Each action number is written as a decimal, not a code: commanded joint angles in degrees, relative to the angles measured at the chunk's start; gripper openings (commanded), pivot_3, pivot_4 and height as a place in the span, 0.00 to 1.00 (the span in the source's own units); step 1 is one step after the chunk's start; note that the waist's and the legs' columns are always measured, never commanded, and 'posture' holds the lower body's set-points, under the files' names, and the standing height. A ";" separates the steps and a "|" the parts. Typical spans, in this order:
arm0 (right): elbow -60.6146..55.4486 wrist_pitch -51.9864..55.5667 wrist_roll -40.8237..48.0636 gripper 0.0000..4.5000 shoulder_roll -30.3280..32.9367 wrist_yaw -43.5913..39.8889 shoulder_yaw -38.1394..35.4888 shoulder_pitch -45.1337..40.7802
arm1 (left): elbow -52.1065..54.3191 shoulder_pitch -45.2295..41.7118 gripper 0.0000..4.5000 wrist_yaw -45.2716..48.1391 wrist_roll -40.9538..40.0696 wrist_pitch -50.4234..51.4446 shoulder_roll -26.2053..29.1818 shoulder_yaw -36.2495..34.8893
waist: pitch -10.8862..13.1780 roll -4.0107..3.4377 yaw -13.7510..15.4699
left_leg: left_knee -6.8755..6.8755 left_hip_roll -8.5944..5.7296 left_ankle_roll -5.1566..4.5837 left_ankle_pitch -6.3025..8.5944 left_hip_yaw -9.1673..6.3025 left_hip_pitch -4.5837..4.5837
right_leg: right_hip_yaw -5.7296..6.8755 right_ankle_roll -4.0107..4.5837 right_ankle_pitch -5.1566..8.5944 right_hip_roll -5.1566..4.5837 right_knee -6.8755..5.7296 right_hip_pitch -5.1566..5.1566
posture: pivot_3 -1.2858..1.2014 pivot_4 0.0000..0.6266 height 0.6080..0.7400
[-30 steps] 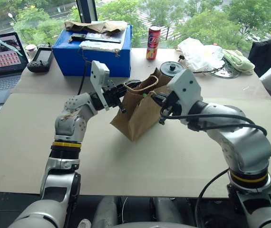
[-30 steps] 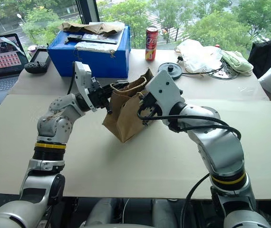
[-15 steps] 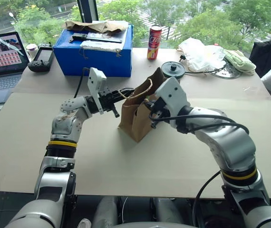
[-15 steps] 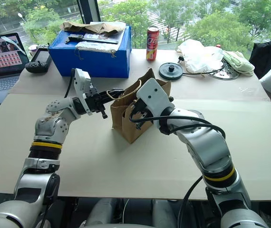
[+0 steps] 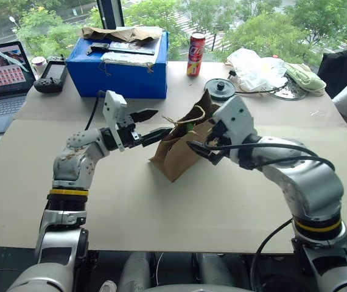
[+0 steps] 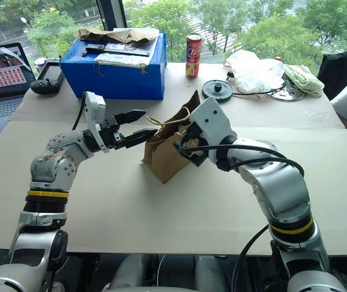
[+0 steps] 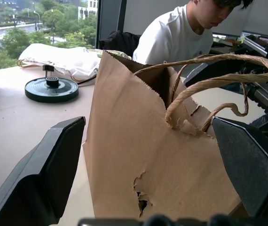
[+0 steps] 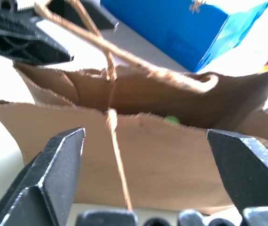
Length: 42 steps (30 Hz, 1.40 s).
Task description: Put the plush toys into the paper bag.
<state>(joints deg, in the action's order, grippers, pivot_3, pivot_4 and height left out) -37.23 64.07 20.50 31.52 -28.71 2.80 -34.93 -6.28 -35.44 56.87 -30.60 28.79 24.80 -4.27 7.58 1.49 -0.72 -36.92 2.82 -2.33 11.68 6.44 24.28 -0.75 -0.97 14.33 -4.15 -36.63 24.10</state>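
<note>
Both grippers, left and right, have let go, spread beside the paper bag.

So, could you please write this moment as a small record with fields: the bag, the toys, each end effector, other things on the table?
paper bag: standing on the table, top open, a torn hole low in one side
plush toys: a bit of green shows inside the bag; nothing more of them can be told
left end effector: open, beside the bag, not gripping it
right end effector: open, at the bag's other side
background: blue box, red can, laptop
</note>
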 commanded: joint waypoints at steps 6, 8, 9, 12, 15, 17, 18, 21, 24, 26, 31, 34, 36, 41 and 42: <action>-1.04 -2.41 11.33 0.94 5.44 -9.22 -11.96 -1.06 | 5.50 4.80 1.00 0.33 -3.00 3.32 2.71 -1.48 | 0.00 0.00 -0.15 | 0.01 -0.01 0.00 0.00 0.00 -0.07 | -0.02 0.00 0.00 0.03 0.05 -0.04 | 0.52 0.24 0.99; -0.64 -2.07 13.30 0.83 5.42 -9.67 -12.77 -1.36 | 5.63 5.58 1.00 0.33 -2.67 2.90 3.02 -1.32 | 0.00 0.00 -0.20 | 0.02 0.01 0.00 0.00 0.00 -0.06 | -0.05 0.01 0.01 0.07 0.04 -0.01 | 0.52 0.24 0.99; -0.84 -2.00 14.24 0.77 5.79 -10.22 -12.70 -1.18 | 5.74 5.91 1.00 0.32 -2.55 2.70 3.13 -1.30 | 0.00 0.00 -0.16 | 0.02 0.01 0.00 0.00 -0.01 -0.06 | -0.05 0.01 0.01 0.08 0.02 -0.01 | 0.52 0.24 0.99; -1.67 -2.22 16.70 0.53 6.63 -11.36 -12.04 -0.61 | 5.85 6.64 1.00 0.19 -2.25 2.18 3.45 -1.33 | 0.00 0.00 -0.02 | 0.01 0.01 0.00 0.00 -0.01 -0.05 | -0.05 0.02 0.01 0.05 0.03 -0.01 | 0.52 0.24 0.99; -2.00 -2.33 18.95 0.30 6.86 -11.92 -11.49 -0.54 | 5.74 7.06 1.00 0.25 -1.81 1.65 3.79 -1.21 | 0.00 0.00 0.06 | 0.01 0.00 0.00 0.00 -0.01 -0.05 | -0.04 0.01 0.01 -0.03 0.05 -0.02 | 0.52 0.24 0.99; -2.43 -2.09 20.32 0.13 7.13 -12.46 -10.75 -0.20 | 5.65 7.35 1.00 0.41 -1.47 1.18 3.99 -1.01 | 0.00 0.00 0.07 | 0.01 0.00 0.00 0.00 -0.01 -0.05 | -0.03 0.01 0.01 -0.05 0.05 -0.03 | 0.52 0.24 0.99; -2.82 -2.32 20.14 0.07 7.73 -12.96 -9.21 0.70 | 5.60 7.51 1.00 0.53 -1.13 0.76 4.05 -0.81 | 0.00 0.00 0.07 | 0.01 0.00 0.00 0.00 -0.01 -0.04 | -0.03 0.01 0.01 -0.05 0.05 -0.03 | 0.52 0.24 0.99; -2.68 -3.78 18.22 0.01 9.14 -13.13 -5.02 2.45 | 5.36 7.61 1.00 0.78 -0.29 -0.22 4.06 -0.30 | 0.00 0.00 0.06 | 0.02 0.00 0.00 0.00 -0.02 -0.05 | -0.02 0.01 0.01 -0.06 0.06 -0.04 | 0.52 0.24 0.99; 0.50 -4.33 12.38 0.01 8.81 -9.60 3.43 2.74 | 5.04 7.53 1.00 0.95 0.53 -1.44 3.92 0.43 | 0.00 0.00 -0.06 | 0.01 0.00 0.00 0.00 -0.01 -0.05 | -0.03 0.01 0.01 -0.06 0.06 -0.03 | 0.52 0.24 0.99; 2.18 -4.87 8.95 0.01 8.58 -7.83 7.79 2.55 | 4.87 7.43 1.00 1.06 0.85 -2.06 3.81 0.85 | 0.00 0.00 -0.12 | 0.00 0.01 0.00 0.00 0.00 -0.07 | -0.03 0.01 0.01 -0.04 0.05 -0.03 | 0.52 0.24 0.99; 7.40 -5.98 2.95 0.01 4.99 -3.84 13.67 -0.47 | 5.66 7.89 1.00 1.66 1.55 -2.93 3.62 2.18 | 0.00 0.00 -0.04 | 0.00 -0.01 0.00 0.00 0.01 -0.04 | -0.04 0.02 0.01 -0.05 0.02 0.02 | 0.52 0.24 0.99; 10.24 -5.93 1.01 0.01 1.66 -2.00 14.49 -2.92 | 6.18 8.37 1.00 1.77 1.64 -3.25 3.69 2.62 | 0.00 0.00 -0.02 | 0.00 -0.01 0.00 0.00 0.03 -0.03 | -0.04 0.02 0.01 -0.04 0.02 0.03 | 0.52 0.24 0.99; 12.27 -5.69 0.08 0.01 -0.56 -0.76 14.25 -4.57 | 6.35 8.85 1.00 2.07 2.60 -4.46 4.06 3.57 | 0.00 0.00 -0.01 | 0.00 0.00 0.00 0.00 0.02 -0.03 | -0.02 0.02 0.01 -0.03 0.02 0.02 | 0.52 0.24 0.99; 14.95 -5.42 -1.50 0.01 -4.07 0.97 13.98 -6.45 | 6.63 9.63 1.00 1.59 4.63 -6.80 3.71 5.12 | 0.00 0.00 0.03 | 0.01 0.00 0.00 0.00 0.03 -0.03 | -0.01 0.02 0.01 -0.04 0.00 0.02 | 0.52 0.24 0.99; 15.33 -5.40 -1.71 0.01 -4.51 1.23 13.93 -6.64 | 6.59 9.77 1.00 1.26 5.32 -7.52 3.57 5.49 | 0.00 0.00 0.08 | 0.01 0.00 0.00 0.00 0.03 -0.03 | -0.01 0.02 0.01 -0.05 0.00 0.02 | 0.52 0.24 0.99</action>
<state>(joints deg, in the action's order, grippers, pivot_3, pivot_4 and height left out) -21.26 59.55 19.65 27.27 -28.17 17.79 -39.88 -1.86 -25.82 58.33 -26.34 23.32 28.42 0.82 7.58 1.49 -0.63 -36.92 2.81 -2.33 11.68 6.47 24.25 -0.76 -0.95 14.34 -4.22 -36.63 24.12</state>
